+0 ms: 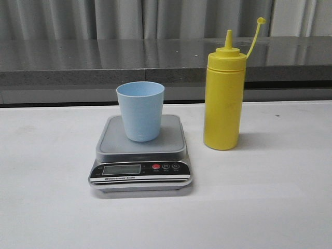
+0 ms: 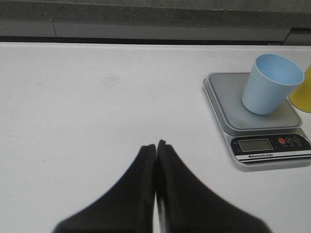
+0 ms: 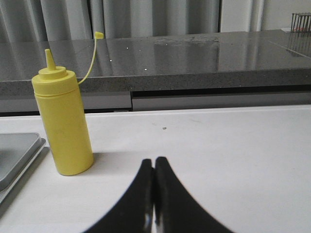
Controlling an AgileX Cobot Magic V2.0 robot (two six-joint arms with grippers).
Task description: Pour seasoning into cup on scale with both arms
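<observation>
The pale blue cup (image 1: 140, 110) stands upright on the silver-grey scale (image 1: 141, 153), near the table's middle. The yellow seasoning bottle (image 1: 223, 96) stands upright on the table just right of the scale, its cap strap hanging open. Neither arm shows in the front view. My left gripper (image 2: 156, 144) is shut and empty over bare table, well to the left of the scale (image 2: 257, 127) and the cup (image 2: 270, 83). My right gripper (image 3: 154, 160) is shut and empty, to the right of the bottle (image 3: 64, 120) and apart from it.
A white table (image 1: 280, 197) carries everything. A grey stone counter (image 1: 104, 62) runs along the back with curtains behind it. A corner of the scale (image 3: 14, 153) shows in the right wrist view.
</observation>
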